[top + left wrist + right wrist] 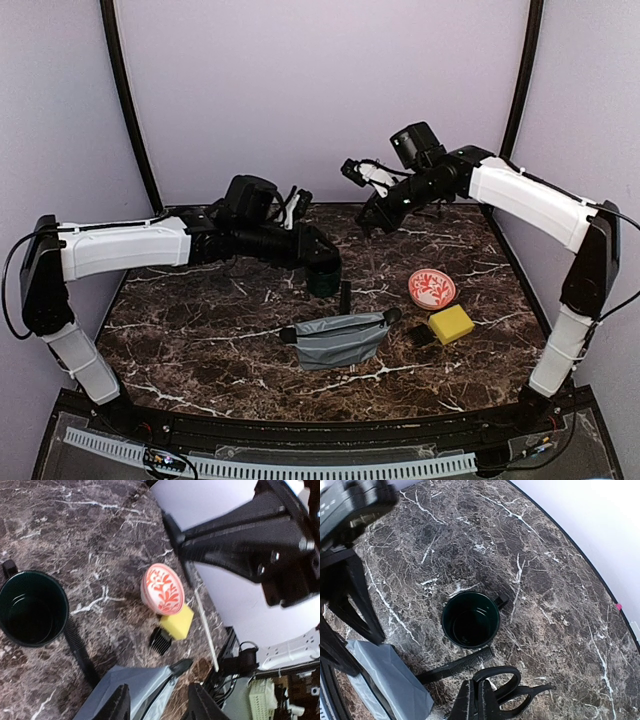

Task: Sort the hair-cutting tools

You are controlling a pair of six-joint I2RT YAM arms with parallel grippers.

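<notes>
Black comb (455,666) just beside green cup (470,599)

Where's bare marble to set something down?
Front-left: open marble table between the left arm, the near edge and the grey fabric pouch. Also the back-right corner behind the round red-and-white plate, under the raised right arm. Crowded centre-right: dark green cup, long black comb, plate, yellow block.
</notes>
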